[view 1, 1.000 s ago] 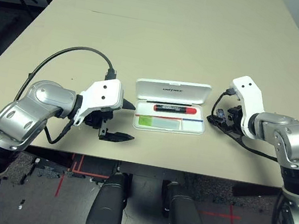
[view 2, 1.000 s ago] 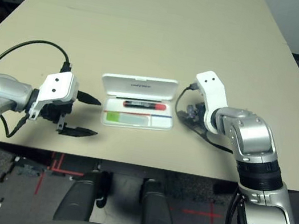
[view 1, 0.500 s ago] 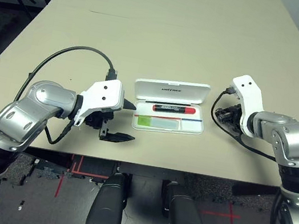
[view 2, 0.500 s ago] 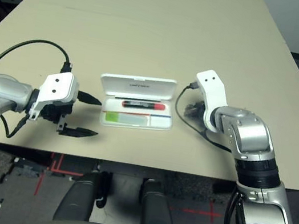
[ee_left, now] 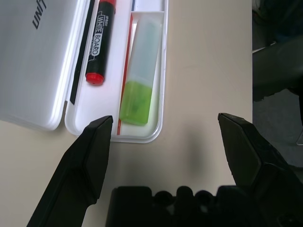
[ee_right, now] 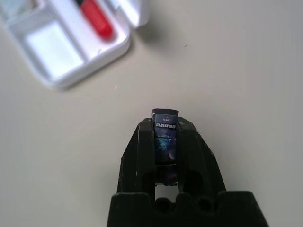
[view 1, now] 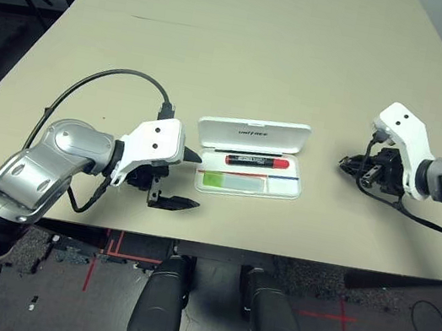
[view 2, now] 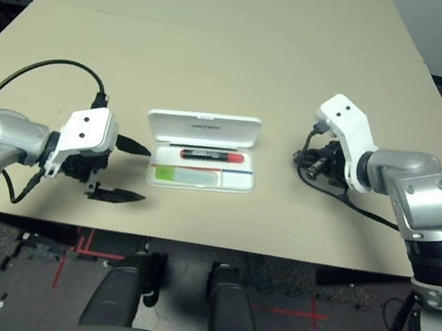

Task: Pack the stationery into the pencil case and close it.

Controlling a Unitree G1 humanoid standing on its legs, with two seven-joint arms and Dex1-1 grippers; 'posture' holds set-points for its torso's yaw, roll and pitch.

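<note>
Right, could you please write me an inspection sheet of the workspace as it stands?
Surface: pale table, with a tiny dark speck and a white fleck near the right gripper.
Case: open on the table, lid tilted up.
Marker: in the case, red and black.
Highlighter: in the case, green end toward the left gripper.
Block: small and dark, out of the case, between the right gripper's fingers.
Clutter: nothing seen.
Left gripper: open, empty, beside the case.
Right gripper: closed on the block.
Cables: one black cable looping at each wrist; another on the floor.
Surroundings: dark floor with red tape lines; second table at far left.
</note>
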